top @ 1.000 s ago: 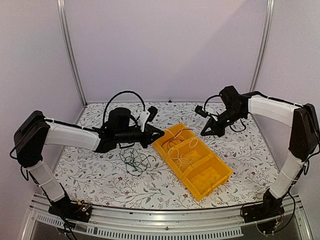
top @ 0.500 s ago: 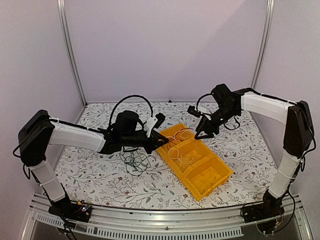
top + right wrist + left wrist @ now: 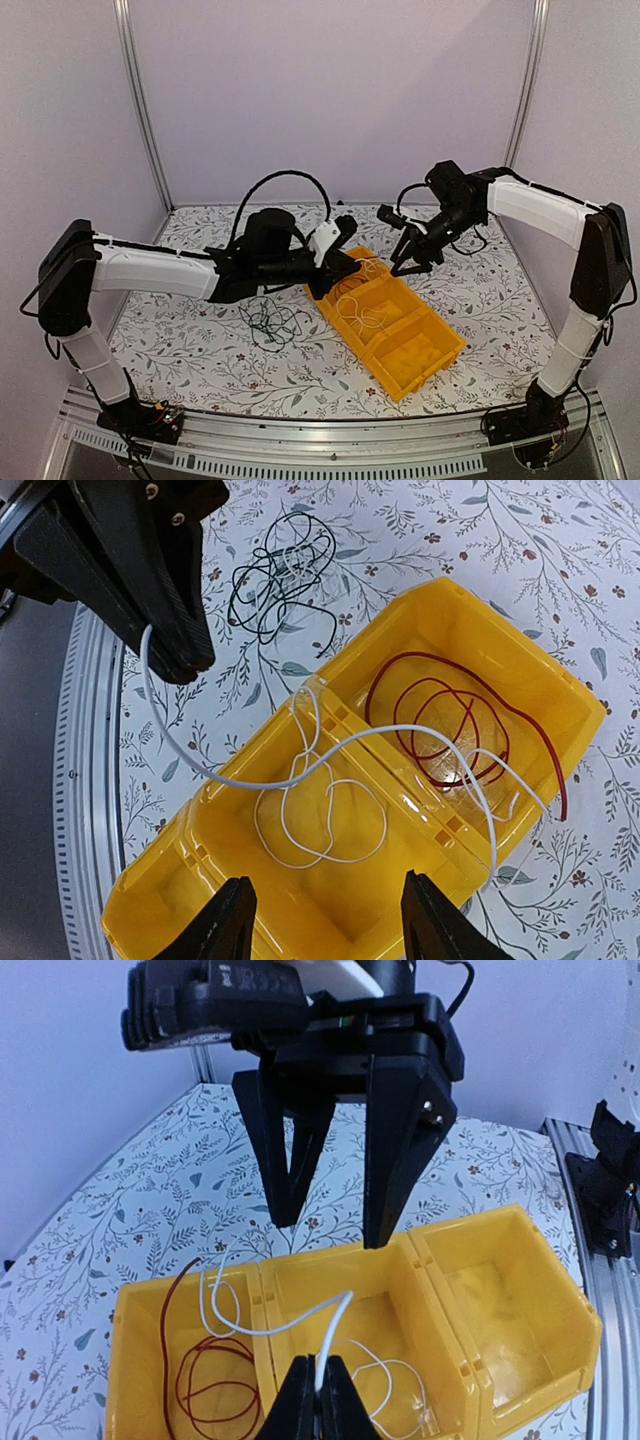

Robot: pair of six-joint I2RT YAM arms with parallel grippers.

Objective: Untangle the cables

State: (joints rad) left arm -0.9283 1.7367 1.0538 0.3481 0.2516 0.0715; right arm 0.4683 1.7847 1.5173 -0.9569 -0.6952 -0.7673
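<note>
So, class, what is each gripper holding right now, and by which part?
The left gripper pinches the white cable at what looks like one end; the rest trails into the yellow bin. The right gripper is open and holds nothing.

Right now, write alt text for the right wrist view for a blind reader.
A white cable arcs up from the right-hand compartment of a yellow bin to the shut left gripper at upper left. A reddish-brown cable coils in the right-hand compartment, a black cable tangle lies on the floral table, and the right gripper shows open at bottom.
</note>
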